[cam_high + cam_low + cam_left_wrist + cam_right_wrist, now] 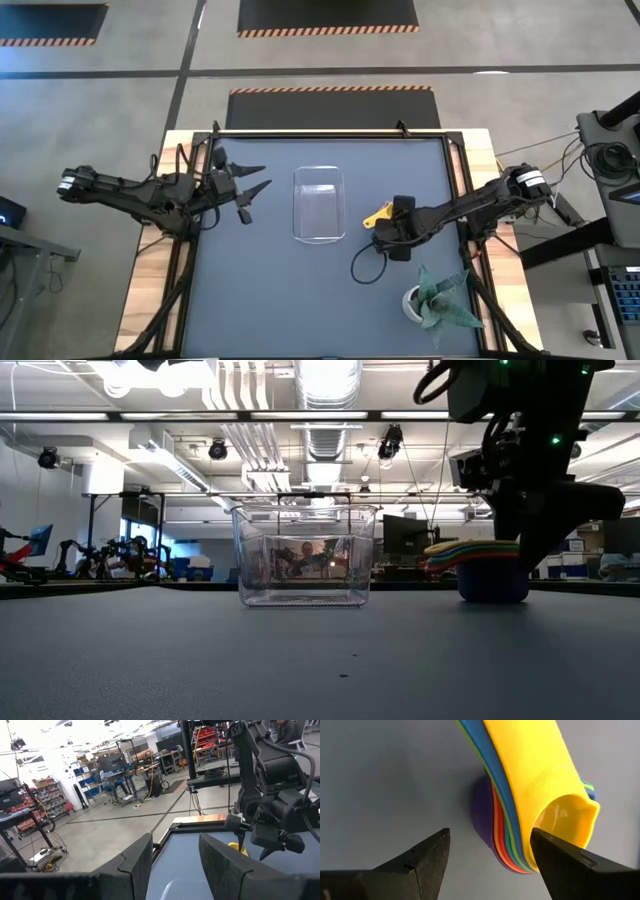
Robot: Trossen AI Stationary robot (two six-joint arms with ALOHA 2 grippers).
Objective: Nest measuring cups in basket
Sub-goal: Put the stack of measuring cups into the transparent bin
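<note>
The measuring cups [490,565] sit nested in one stack on the table, right of the basket, with the purple cup at the bottom. Yellow is the top cup [540,775], and the handles [378,214] point toward the basket. The clear basket [319,204] stands at the table's middle. My right gripper [490,832] is open and hangs over the stack from above. One of its fingers is over bare table beside the stack, the other at the yellow bowl. My left gripper [250,185] is open and hovers left of the basket. My right gripper points down over the cup stack with its fingers spread. One finger [565,865] overlaps the rim of the yellow cup's bowl [567,815]. I cannot tell whether it touches the bowl. The stack stands on the table.
A white pot with a green plant [432,300] stands near the table's right near corner, close in front of my right arm. A black cable [365,265] loops on the mat below the right gripper. Bare mat lies between the basket and both grippers.
</note>
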